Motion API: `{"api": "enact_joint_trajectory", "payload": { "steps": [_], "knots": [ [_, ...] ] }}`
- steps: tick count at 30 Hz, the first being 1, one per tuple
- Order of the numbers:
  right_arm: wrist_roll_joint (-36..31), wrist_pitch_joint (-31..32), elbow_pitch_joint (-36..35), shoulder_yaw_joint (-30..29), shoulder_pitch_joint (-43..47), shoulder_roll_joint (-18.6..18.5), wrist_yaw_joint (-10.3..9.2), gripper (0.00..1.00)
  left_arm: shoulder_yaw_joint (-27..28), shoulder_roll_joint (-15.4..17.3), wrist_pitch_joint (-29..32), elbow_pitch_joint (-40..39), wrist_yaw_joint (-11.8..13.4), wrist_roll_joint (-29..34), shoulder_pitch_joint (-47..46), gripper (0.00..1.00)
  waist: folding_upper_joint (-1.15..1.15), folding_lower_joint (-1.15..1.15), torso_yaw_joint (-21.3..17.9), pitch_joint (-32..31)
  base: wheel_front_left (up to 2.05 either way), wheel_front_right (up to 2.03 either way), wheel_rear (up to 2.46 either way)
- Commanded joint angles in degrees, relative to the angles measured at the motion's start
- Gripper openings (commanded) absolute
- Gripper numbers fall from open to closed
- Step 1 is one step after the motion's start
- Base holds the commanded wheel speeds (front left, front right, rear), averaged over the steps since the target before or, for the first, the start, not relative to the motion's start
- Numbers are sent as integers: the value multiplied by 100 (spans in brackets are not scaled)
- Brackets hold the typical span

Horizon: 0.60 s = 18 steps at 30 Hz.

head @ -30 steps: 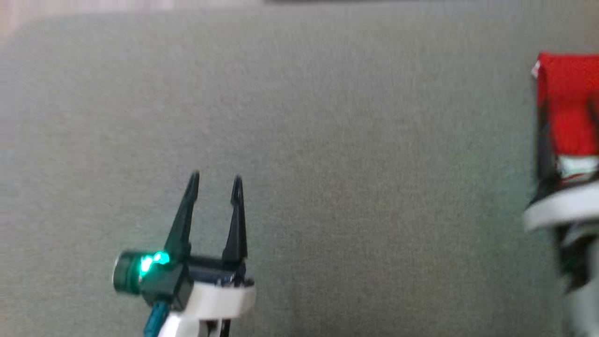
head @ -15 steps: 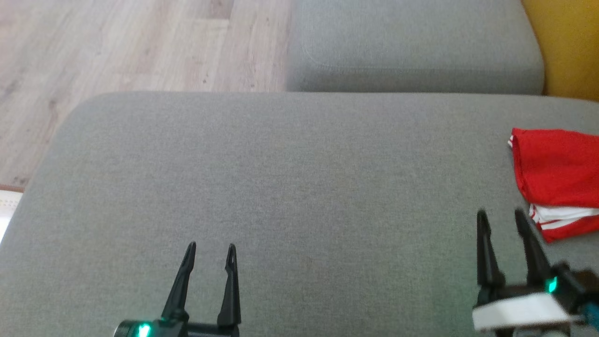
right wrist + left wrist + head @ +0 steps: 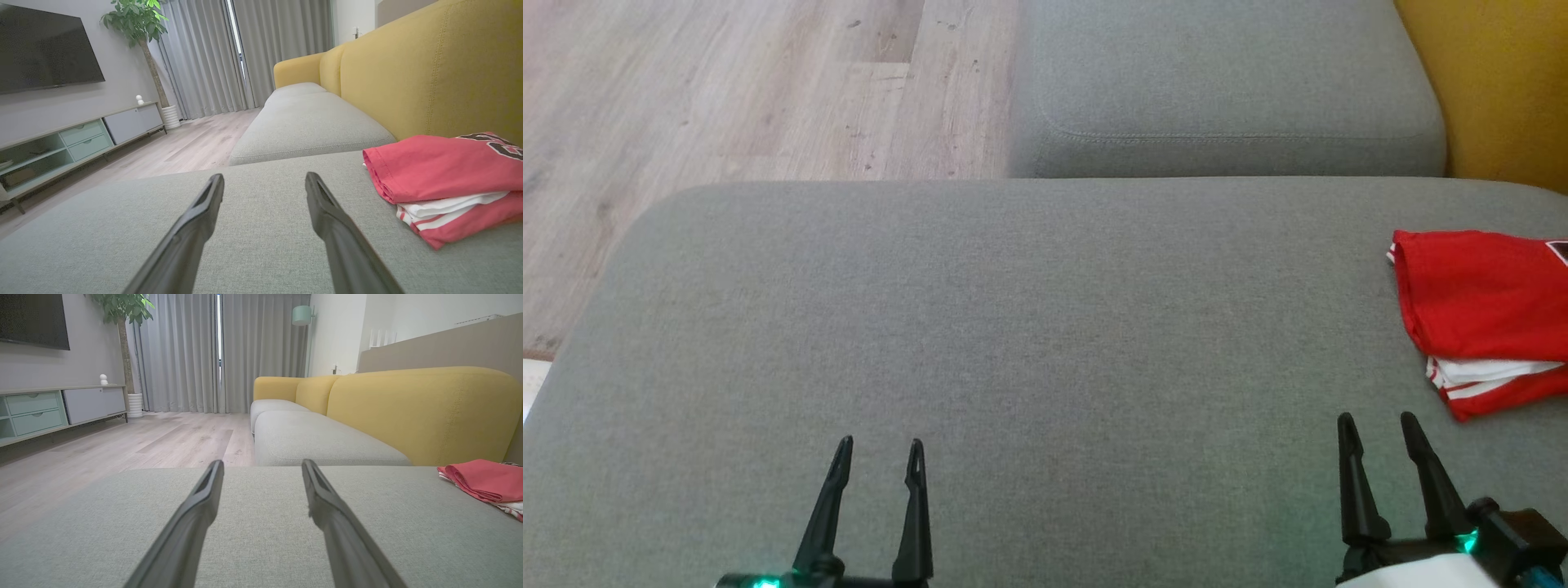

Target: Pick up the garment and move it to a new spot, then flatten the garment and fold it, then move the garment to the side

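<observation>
Head view showed the garment [image 3: 1478, 302], red with white striped trim, lying folded in a flat stack at the right edge of the grey seat [image 3: 1045, 327], just beside the yellow backrest [image 3: 1494, 82]. Both grippers hovered low at the seat's near edge, well apart from each other. The left gripper [image 3: 880, 443] had its jaws spread with nothing between them. The right gripper [image 3: 1377, 418] was likewise spread and empty, near the garment's near corner but not touching it. The cloth looked light, soft and limp, so it would likely sag, and its layers slide apart, if lifted by one layer. The rounded fold on its left side seemed the best hold, pinched through every layer.
</observation>
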Motion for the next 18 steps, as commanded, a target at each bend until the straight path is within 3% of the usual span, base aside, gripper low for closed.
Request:
{"api": "enact_joint_trajectory", "payload": {
  "steps": [1, 2, 3, 7, 18],
  "knots": [
    [55, -62, -175, 139, -209, -37, -4, 100, 212, -25, -29, -173, -18, 43, -144, 100, 0, 0, -20, -9, 0, 0, 0],
    [62, -62, -176, 147, -208, -37, -4, 100, 206, -25, -29, -166, -36, 38, -142, 100, 0, 0, -30, -11, 0, 0, 0],
    [41, 0, 0, 10, 0, 0, 0, 0, -2, 0, 0, 6, -16, -1, 1, 0, 0, 0, -31, -11, 0, 0, 0],
    [51, 12, 384, 28, 42, 1, 0, 0, -22, -4, 2, 378, -13, -14, 58, 0, 0, 0, -38, -11, 0, 0, 0],
    [795, 150, 419, 14, -117, -43, 0, 0, 116, 45, 130, 433, -120, -832, -87, 0, 0, 0, -89, 27, 0, 0, 0]
  ]
}}
